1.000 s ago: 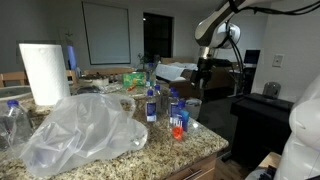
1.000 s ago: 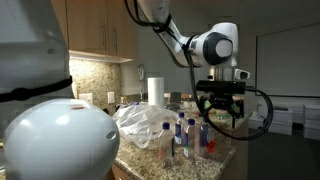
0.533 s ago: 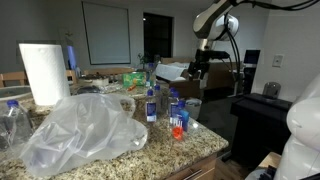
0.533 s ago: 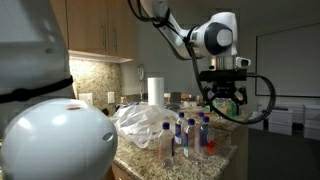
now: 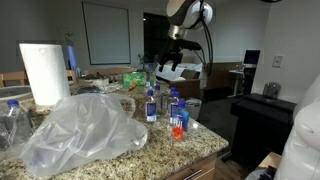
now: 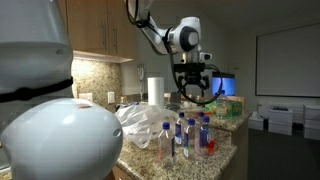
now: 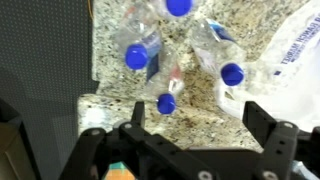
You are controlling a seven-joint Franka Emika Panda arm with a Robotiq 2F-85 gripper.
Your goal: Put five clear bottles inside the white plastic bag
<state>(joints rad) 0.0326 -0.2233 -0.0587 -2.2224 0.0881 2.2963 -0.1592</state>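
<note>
Gripper [image 5: 172,63] spread wide and empty, above bottles [image 5: 160,104], bag [image 5: 85,128] just beside bottles, upright paper roll [image 5: 44,72] behind.

btls [image 5: 168,108] on ctr [image 5: 160,148], bag [image 5: 85,125] beside; hand [image 5: 170,64] above

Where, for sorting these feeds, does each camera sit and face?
Exterior view: low, facing across the plastic bag to the bottles; gripper overhead.
Exterior view: off the counter's end, facing along it; arm across the top.
Wrist view: straight down on the bottles; open gripper fingers at bottom.
All share the bottles.
</note>
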